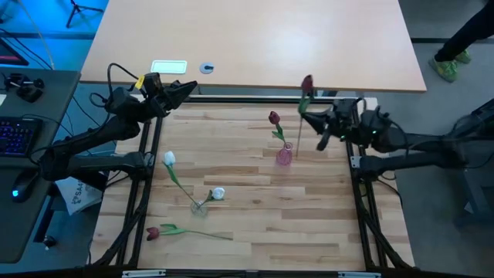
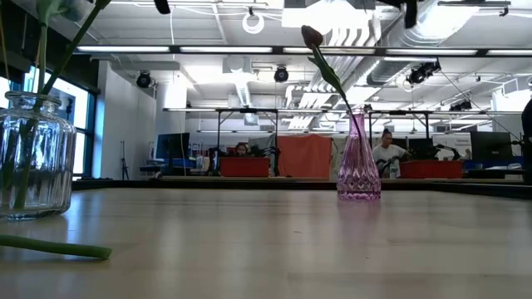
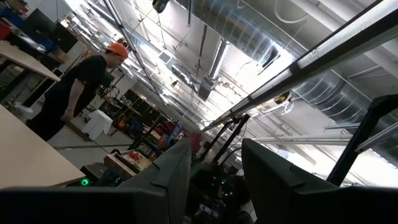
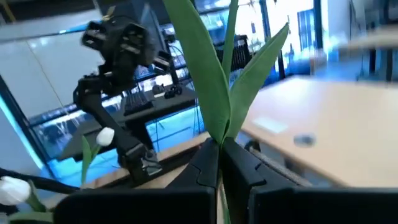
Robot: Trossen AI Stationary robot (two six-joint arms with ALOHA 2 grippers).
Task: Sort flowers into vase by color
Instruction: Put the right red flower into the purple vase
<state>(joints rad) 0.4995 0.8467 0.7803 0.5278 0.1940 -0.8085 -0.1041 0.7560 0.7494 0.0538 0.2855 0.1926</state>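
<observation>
While the right end effector (image 1: 315,121) grips a red tulip (image 1: 307,83) near the table's far edge (image 1: 255,101), left's sits part-open.

Glossy faceted pink glass vase (image 2: 359,170), ribbed clear glass jar (image 2: 33,158), matt pale wooden tabletop (image 1: 255,208).

Robotics lab: exposed ceiling ducts (image 3: 211,56), workbenches (image 2: 249,166).

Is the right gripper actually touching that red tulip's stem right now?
Touching. In the right wrist view the right gripper has its fingers shut on the tulip stem, which rises straight from between them.
</observation>
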